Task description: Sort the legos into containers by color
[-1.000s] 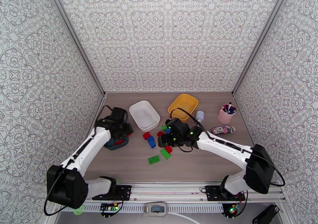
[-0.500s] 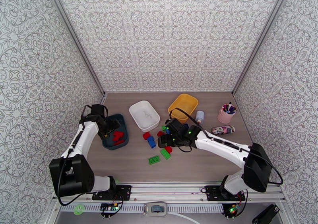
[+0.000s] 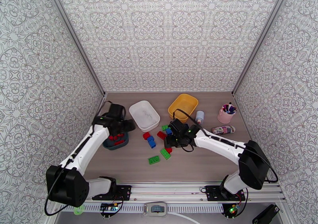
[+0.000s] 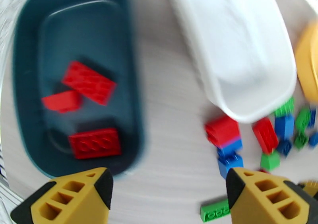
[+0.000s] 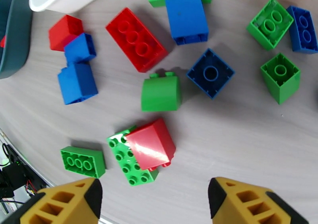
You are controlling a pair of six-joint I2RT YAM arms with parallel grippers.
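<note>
One grey-brown wood-grain table (image 3: pixel 206 165): it carries everything I see; I place the rest against the shallow rounded-rectangle white plastic tray (image 3: pixel 145 115).
Two white arms: both reach in from the near edge. The left arm (image 3: pixel 85 149) ends left of the white tray, the right arm (image 3: pixel 218 143) near-right of it.
Shallow dark teal-blue plastic tray (image 4: pixel 137 113): left of the white tray and a little nearer, with a strip of bare table between them.
Shallow rounded yellow plastic tray (image 3: pixel 183 106): just right of the white tray, not touching it.
Left gripper (image 4: pixel 167 193): it hangs just left of the white tray, by the teal tray's rim as far as I can tell. Its yellow fingers (image 4: pixel 71 199) are spread wide, released, with nothing between them.
Right gripper (image 5: pixel 153 197): it hovers over the loose pile near-right of the white tray, fingers (image 5: pixel 254 205) apart, gripping nothing.
Three red studded plastic bricks (image 4: pixel 88 81): they lie inside the teal tray, left of the white tray.
Loose legos (image 3: pixel 159 141): red, green and blue bricks are scattered on the table, near-right of the white tray.
Long red brick (image 5: pixel 136 39): it lies flat, hollow underside up, just near of the white tray.
Red sloped brick (image 5: pixel 151 143): it rests on a green studded plate (image 5: pixel 127 165), farther from the white tray.
Green curved brick (image 5: pixel 161 93): it sits between those two, beside an upturned dark blue brick (image 5: pixel 210 73).
</note>
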